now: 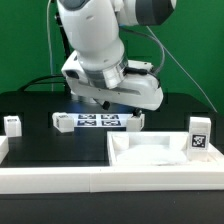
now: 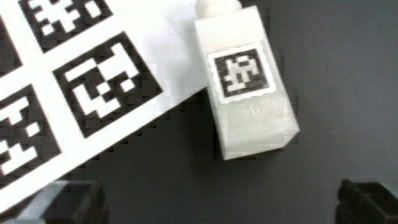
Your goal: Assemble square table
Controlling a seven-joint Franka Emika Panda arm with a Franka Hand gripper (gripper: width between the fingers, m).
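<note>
Barely begun: the wide-open two-finger gripper (image 2: 214,203) hovers over one short white block leg (image 2: 244,85).
Lower right in the exterior view lies the large white plastic tray-like tabletop (image 1: 160,152), one leg upright in its right corner; fitting the other three legs is left.

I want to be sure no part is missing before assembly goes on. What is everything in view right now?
tabletop: one, white, exterior view's front right.
marker board: one, white with black tags, centre, below the arm.
legs: four clearly seen, white, tagged: far-left leg, one leg on each side of the marker board, leg in the tabletop's right corner.
border bars: white, along the front.
table: one, black.
backdrop: green, behind.
arm: one, white, centre.
jaws: two, dark, wide open, empty, above a leg beside the marker board.
</note>
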